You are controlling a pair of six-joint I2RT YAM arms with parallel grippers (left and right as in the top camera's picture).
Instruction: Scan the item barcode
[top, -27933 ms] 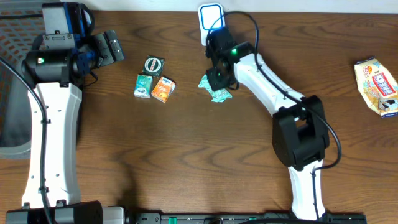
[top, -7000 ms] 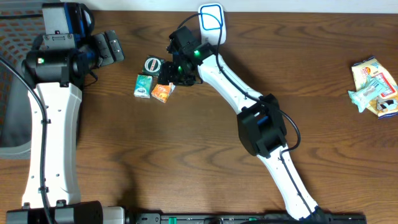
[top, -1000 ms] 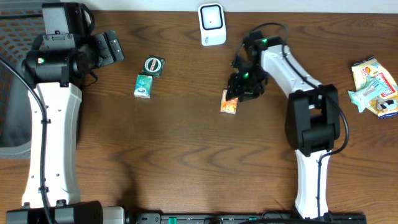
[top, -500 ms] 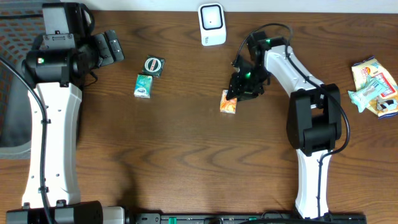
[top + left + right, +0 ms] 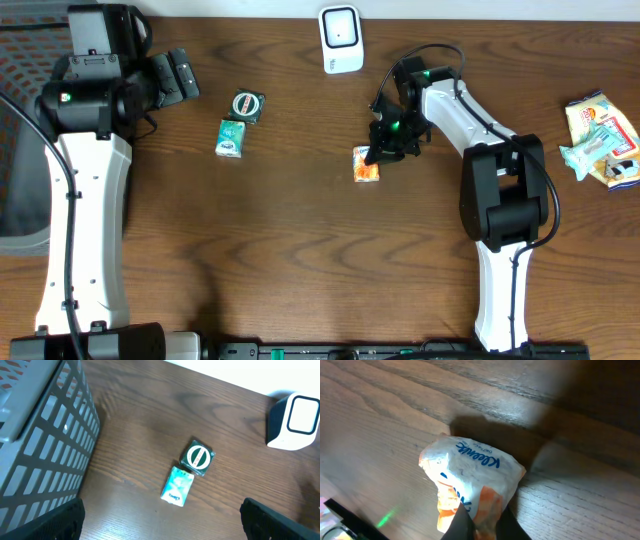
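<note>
Five packets (image 5: 367,168) (image 5: 230,138) (image 5: 247,105) (image 5: 604,122) (image 5: 581,153), one scanner (image 5: 341,38), one basket (image 5: 45,445)

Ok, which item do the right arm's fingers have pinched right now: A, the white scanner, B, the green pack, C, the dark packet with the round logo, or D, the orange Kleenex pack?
D: the right wrist view shows the fingers closed on the orange Kleenex pack; the green pack and dark packet with the round logo lie far off.

Dark wood-grain table (image 5: 280,260), grey mesh basket (image 5: 40,435) at left
</note>
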